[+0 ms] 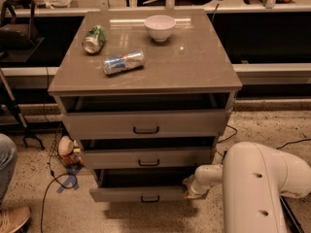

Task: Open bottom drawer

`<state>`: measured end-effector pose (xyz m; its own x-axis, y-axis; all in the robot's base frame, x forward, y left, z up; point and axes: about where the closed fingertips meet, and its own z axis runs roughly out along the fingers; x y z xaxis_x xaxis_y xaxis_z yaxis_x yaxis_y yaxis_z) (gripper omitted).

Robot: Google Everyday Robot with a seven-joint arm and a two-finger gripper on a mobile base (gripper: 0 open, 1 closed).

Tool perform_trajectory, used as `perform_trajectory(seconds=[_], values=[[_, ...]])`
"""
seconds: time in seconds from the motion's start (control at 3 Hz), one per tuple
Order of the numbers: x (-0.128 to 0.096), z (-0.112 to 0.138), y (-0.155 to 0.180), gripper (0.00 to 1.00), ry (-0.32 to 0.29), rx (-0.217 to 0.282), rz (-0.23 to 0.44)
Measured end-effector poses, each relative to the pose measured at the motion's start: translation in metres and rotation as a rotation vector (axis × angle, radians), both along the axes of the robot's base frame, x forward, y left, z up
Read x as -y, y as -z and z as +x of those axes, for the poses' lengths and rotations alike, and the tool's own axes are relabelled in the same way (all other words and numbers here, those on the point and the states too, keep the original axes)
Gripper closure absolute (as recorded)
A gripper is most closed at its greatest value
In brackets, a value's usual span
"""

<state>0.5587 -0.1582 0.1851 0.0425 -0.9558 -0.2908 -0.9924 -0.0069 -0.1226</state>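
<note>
Low down at the right end of the grey-tan flat-fronted bottom drawer [141, 194], the pale hand [191, 192] rests against the drawer's right corner; whether it is open or closed I cannot tell. Behind it the thick white rounded robot arm [262, 188] fills the lower right of the view. The bottom drawer is the lowest of three in the grey-tan cabinet and stands partly pulled out, with a dark gap above its front panel. Its small black bar handle [150, 199] sits at the middle of the front, well apart from the hand. Above it the middle drawer [146, 158] and the taller top drawer [146, 124] also show dark gaps over their fronts. On the glossy brown surface [194, 67] a white round bowl [160, 27] stands upright near the back edge. A green drink can [94, 39] lies on its side at the left, and a blue and silver can [124, 62] lies on its side just in front of it. Black cables trail over the speckled floor [252, 125]. At the left edge a leg in blue jeans [6, 164] and a tan shoe [12, 220] show
</note>
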Motion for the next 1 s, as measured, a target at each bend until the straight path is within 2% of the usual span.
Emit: perform_trajectory(seconds=[0.33, 0.67, 1.0], values=[[-0.004, -0.011, -0.019, 0.86, -0.033, 0.035, 0.012], [-0.005, -0.012, -0.019, 1.00, -0.034, 0.037, 0.012], [-0.001, -0.017, -0.032, 0.82, -0.032, 0.053, 0.042]])
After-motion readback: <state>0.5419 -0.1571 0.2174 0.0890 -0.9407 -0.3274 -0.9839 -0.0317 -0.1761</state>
